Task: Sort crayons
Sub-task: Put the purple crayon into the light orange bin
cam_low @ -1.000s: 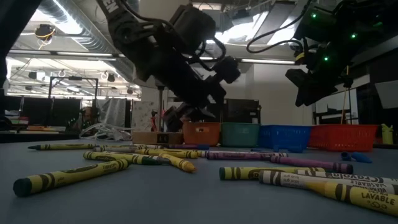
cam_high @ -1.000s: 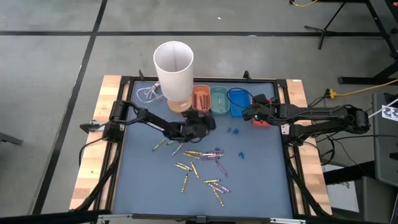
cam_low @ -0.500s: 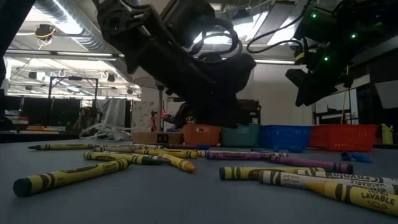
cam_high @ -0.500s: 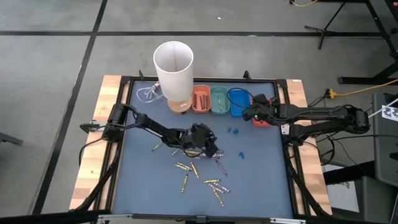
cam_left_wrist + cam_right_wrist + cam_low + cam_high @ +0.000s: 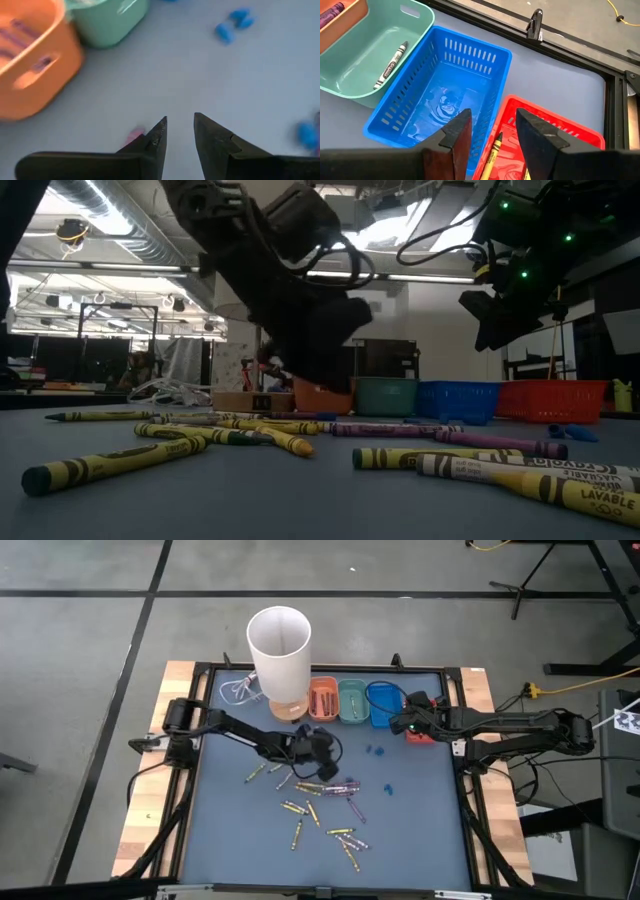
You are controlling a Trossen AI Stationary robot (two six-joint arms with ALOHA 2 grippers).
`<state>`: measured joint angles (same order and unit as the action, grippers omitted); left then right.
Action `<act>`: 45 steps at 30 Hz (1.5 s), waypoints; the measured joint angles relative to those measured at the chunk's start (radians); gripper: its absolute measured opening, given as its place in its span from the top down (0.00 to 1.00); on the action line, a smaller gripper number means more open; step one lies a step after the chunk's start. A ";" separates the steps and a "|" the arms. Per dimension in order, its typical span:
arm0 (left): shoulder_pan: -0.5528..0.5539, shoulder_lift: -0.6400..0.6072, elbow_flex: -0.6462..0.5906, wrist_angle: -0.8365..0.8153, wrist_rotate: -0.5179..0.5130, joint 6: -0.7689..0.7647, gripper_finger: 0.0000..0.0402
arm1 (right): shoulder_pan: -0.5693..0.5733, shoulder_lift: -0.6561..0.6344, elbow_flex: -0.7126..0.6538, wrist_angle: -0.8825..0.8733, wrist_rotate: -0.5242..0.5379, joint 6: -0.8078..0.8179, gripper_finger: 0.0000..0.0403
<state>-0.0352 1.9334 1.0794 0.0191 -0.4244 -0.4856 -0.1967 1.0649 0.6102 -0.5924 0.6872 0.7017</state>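
Crayons [image 5: 325, 802] — small, thin, paper-wrapped wax sticks lying loose on the blue tabletop [image 5: 420, 830], scattered from its middle toward the near edge; yellow and white ones show closest in the low view [image 5: 165, 452]. A few are already binned: purple ones in the orange tray [image 5: 323, 700] at the far edge, one pale stick in the green tray [image 5: 380, 60], a yellow one in the red tray [image 5: 560, 145].

Handling, as judged: each stick is light and stiff, but wax snaps under a hard squeeze or a bending load. The round body will roll if nudged sideways (the paper sleeve should give fair friction). Best hold looks to be mid-length, across the barrel, fingers square to the long axis. Where sticks lie touching or crossed, take an outlying single first.

Left pincer [image 5: 318, 740] — over the tabletop just short of the orange tray, between the tray row and the crayon scatter. Wrist view shows its fingers [image 5: 156, 140] a narrow gap apart with bare tabletop between them; nothing clamped. A small pinkish object sits close beside one fingertip — cannot tell what it is or whether it touches.

Right pincer [image 5: 397, 723] — waiting over the far right of the tabletop, above the blue tray [image 5: 440, 95] and red tray; fingers [image 5: 457, 130] apart, holding nothing.
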 joint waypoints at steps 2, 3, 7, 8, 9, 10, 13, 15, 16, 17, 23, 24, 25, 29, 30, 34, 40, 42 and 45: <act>0.004 -0.025 0.000 -0.077 0.000 0.001 0.81 | 0.000 0.000 0.000 0.001 0.000 0.000 0.62; 0.005 -0.036 0.000 -0.117 0.000 0.001 0.82 | 0.000 0.000 0.000 0.001 0.000 0.000 0.62; 0.007 -0.052 0.000 -0.237 0.000 0.002 0.82 | 0.000 0.000 0.000 0.001 0.000 0.000 0.62; 0.007 -0.052 0.000 -0.258 0.000 0.002 0.82 | 0.000 0.000 0.000 0.001 0.000 0.000 0.62; 0.007 -0.052 0.000 -0.284 0.000 0.002 0.82 | 0.000 0.000 0.000 0.000 0.000 0.000 0.62; 0.007 -0.052 0.000 -0.313 0.000 0.002 0.82 | 0.000 0.000 0.000 0.001 0.000 0.000 0.62; 0.007 -0.050 0.000 -0.371 0.000 0.001 0.82 | 0.000 0.000 0.000 0.001 0.000 0.000 0.62; 0.007 -0.049 0.000 -0.387 0.000 0.001 0.82 | 0.000 0.000 0.000 0.000 0.000 0.000 0.62; 0.007 -0.049 0.000 -0.385 -0.001 0.001 0.82 | 0.000 0.000 0.000 0.001 0.000 0.000 0.62; 0.007 -0.049 0.000 -0.385 -0.003 0.002 0.82 | 0.000 0.000 0.000 0.000 0.000 0.000 0.62; 0.011 -0.049 0.000 -0.382 -0.003 0.051 0.83 | 0.000 0.000 0.000 0.000 0.000 0.000 0.62; 0.015 -0.049 0.000 -0.382 -0.003 0.051 0.83 | 0.000 0.000 0.000 0.000 0.000 0.000 0.62; 0.020 -0.049 0.000 -0.382 -0.003 0.051 0.83 | 0.000 0.000 0.000 0.000 0.000 0.000 0.62; 0.044 -0.048 0.000 -0.371 0.013 0.051 0.83 | 0.000 0.000 0.000 0.000 0.000 0.000 0.62; 0.051 -0.048 0.000 -0.367 0.029 0.051 0.83 | 0.000 0.000 0.000 0.000 0.000 0.000 0.62; 0.080 -0.048 0.000 -0.362 0.094 0.051 0.83 | 0.000 0.000 0.000 0.000 0.000 0.000 0.62; 0.109 -0.039 0.000 -0.359 0.144 0.051 0.83 | 0.000 0.000 0.000 0.000 0.000 0.000 0.62; 0.116 -0.030 0.000 -0.353 0.182 0.051 0.83 | 0.000 0.000 0.000 0.000 0.000 0.000 0.62; 0.124 -0.017 0.003 -0.352 0.219 0.052 0.83 | 0.000 0.000 0.000 0.000 -0.001 0.000 0.62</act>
<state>0.0893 1.9159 1.0822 -0.3334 -0.2054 -0.4339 -0.1963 1.0649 0.6102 -0.5922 0.6864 0.7017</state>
